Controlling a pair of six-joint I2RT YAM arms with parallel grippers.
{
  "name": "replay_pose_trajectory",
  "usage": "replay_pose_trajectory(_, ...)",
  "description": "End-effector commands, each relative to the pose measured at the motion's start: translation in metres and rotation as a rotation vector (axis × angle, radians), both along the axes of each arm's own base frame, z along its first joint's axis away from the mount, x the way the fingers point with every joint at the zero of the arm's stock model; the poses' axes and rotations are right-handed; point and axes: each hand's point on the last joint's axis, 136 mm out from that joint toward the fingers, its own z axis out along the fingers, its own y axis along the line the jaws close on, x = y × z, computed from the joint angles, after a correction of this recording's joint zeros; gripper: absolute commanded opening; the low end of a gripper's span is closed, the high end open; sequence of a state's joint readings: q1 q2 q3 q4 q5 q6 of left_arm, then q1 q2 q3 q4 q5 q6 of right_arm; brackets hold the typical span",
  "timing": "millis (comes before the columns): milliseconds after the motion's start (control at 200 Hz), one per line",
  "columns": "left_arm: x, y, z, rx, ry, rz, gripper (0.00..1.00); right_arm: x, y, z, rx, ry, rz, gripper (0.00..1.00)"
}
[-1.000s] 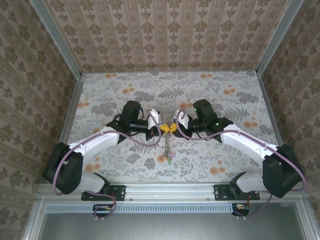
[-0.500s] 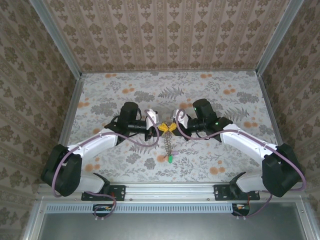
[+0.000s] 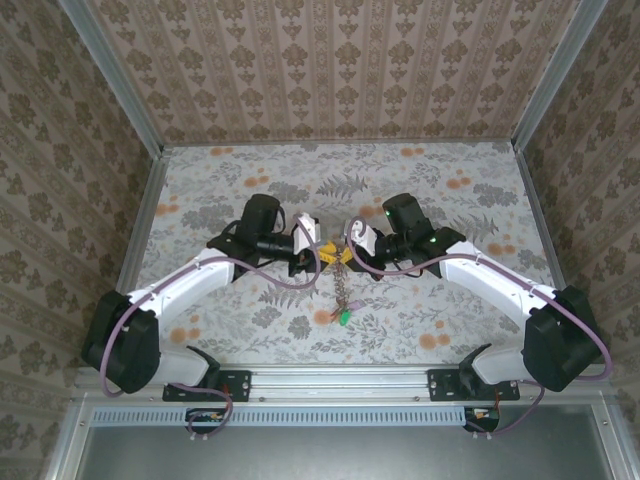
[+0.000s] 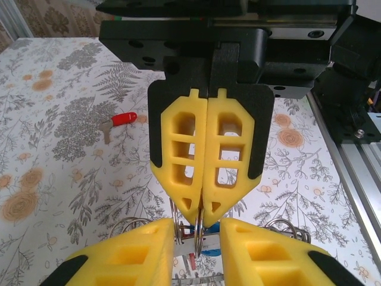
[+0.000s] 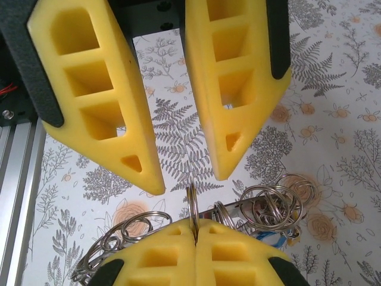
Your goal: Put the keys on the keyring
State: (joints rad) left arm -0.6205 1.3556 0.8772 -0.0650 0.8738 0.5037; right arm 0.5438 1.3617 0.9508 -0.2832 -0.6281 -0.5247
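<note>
Right gripper (image 5: 195, 229) clenched on a thin wire turn of the keyring (image 5: 268, 205), whose keys trail toward the near edge. Left gripper (image 5: 187, 179) released, its fingers parted with nothing between them, tip to tip with the right. Red-tagged key (image 4: 121, 120) lies on the table (image 3: 450, 200), well apart. Advice: hold the ring steady, and fetch that key by its tag, leaving its hole free.

**No legible writing**

No word, number or brand can be read anywhere (the wallpaper (image 3: 330, 60) and the table (image 3: 450, 200) carry only flower and fern patterns). The red tag of the key (image 4: 122, 118) lying on the table is plain, with no lettering that can be made out.
</note>
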Motion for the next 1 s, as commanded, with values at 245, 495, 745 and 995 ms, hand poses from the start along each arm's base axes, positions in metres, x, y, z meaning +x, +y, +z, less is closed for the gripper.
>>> replay_pose_trajectory(245, -0.005, -0.005, -0.005, 0.051, 0.013, -0.047, 0.27, 0.006, 0.006, 0.015, 0.008, -0.047, 0.01, 0.0)
replay_pose_trajectory(495, -0.006, -0.006, -0.012, 0.095, 0.017, -0.056, 0.23, 0.005, 0.008, 0.018, 0.02, -0.057, 0.013, 0.0)
replay_pose_trajectory(745, -0.006, -0.008, -0.016, 0.112, 0.021, -0.063, 0.2, 0.005, 0.01, 0.024, 0.044, -0.071, 0.016, 0.0)
replay_pose_trajectory(995, -0.005, -0.007, -0.013, 0.107, 0.004, -0.054, 0.0, 0.005, 0.008, 0.02, 0.031, -0.068, 0.011, 0.04)
